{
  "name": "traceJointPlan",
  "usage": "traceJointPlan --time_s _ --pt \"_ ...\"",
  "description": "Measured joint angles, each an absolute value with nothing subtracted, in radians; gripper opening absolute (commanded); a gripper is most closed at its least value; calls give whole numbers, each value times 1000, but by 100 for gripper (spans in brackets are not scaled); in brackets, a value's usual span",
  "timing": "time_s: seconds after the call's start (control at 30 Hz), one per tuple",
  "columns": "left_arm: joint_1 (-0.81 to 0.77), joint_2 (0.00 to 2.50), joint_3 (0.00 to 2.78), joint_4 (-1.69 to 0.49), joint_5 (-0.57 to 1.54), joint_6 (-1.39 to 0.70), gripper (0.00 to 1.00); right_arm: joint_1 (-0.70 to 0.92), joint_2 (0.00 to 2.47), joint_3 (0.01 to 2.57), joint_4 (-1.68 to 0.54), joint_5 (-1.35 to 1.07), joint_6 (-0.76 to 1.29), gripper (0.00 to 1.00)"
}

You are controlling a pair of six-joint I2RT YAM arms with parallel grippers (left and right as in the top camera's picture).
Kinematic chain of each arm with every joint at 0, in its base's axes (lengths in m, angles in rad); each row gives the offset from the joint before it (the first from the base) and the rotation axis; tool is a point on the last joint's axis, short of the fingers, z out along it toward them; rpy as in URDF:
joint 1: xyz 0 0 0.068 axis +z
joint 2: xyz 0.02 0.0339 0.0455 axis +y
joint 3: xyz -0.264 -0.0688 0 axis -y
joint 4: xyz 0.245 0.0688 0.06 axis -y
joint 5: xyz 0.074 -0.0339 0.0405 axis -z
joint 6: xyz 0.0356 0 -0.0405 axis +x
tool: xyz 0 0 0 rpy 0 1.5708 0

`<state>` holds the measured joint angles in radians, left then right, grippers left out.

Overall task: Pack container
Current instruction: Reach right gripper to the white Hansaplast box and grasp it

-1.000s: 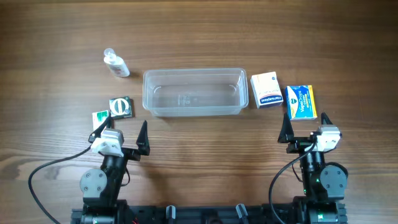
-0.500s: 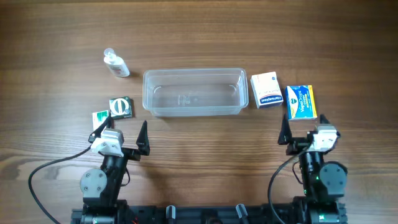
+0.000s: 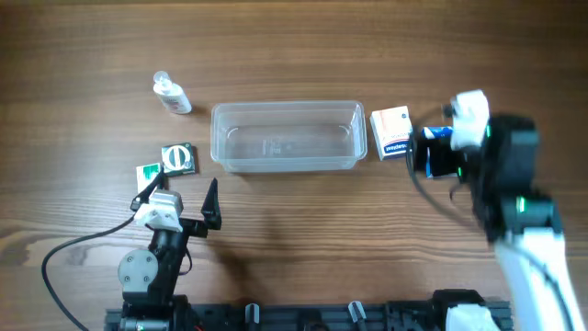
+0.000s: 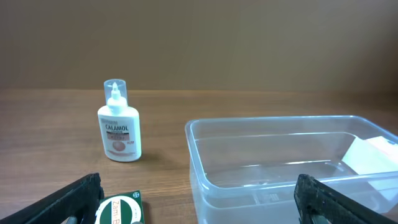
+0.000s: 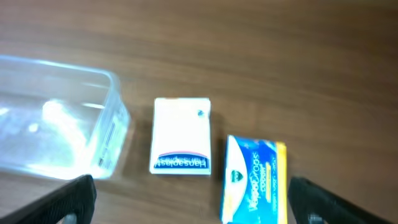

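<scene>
The right gripper (image 5: 191, 191) hangs with its two dark fingers spread wide and nothing between them. Seen from its wrist camera, a white box (image 5: 181, 135) and a blue and yellow VapoDrops box (image 5: 255, 180) lie flat side by side below it. In the overhead view this gripper (image 3: 430, 153) sits above the blue and yellow box (image 3: 441, 134) and hides most of it. The white box (image 3: 390, 131) lies just beside the right end of the container (image 3: 288, 107), with a narrow gap between them. The left gripper (image 4: 198, 186) is likewise spread apart and empty, low near the front edge of the wooden table (image 3: 294, 46). Its wrist camera looks across the clear container (image 4: 280, 124), which stands upright with nothing inside it. A small Calamol bottle (image 4: 118, 130) stands upright well to the left of the container. A green box (image 3: 179, 158) lies near the container's front left corner, just ahead of the left gripper (image 3: 181, 188).
</scene>
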<state>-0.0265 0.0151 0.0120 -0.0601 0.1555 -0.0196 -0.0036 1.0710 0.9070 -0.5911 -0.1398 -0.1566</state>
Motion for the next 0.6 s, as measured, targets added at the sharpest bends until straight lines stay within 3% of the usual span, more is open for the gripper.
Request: traceJointPlan --time_s 0.2,0.6 --pt "-27 15 12 -60 155 -20 100 -4 1366 1075 -581 -222 -118 100" --pt "-27 15 12 -60 155 -20 100 103 1583 1076 -578 -148 -186 100"
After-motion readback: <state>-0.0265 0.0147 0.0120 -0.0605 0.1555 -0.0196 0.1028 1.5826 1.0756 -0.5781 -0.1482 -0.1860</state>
